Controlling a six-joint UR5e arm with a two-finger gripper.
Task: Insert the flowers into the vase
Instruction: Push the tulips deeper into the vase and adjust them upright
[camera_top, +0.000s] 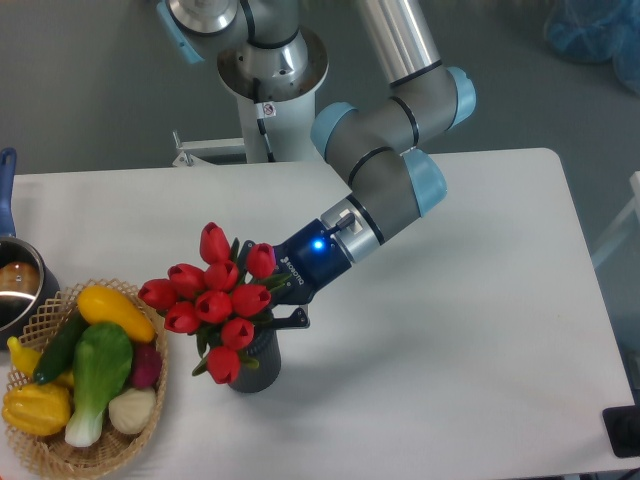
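Note:
The flowers (215, 300), a bunch of red tulip buds with green stems and leaves, hang tilted to the left over the vase (256, 368). The vase is dark grey and ribbed, standing on the white table; the buds and leaves hide its mouth. My gripper (281, 310) reaches in from the upper right and is shut on the flowers' stems just above the vase. One dark finger (293, 321) shows beside the vase's upper right. Whether the stems are inside the vase is hidden.
A woven wicker basket (52, 450) with yellow and green toy vegetables sits at the front left, close to the flowers. A metal pot (15, 285) stands at the left edge. The robot base (268, 60) is behind the table.

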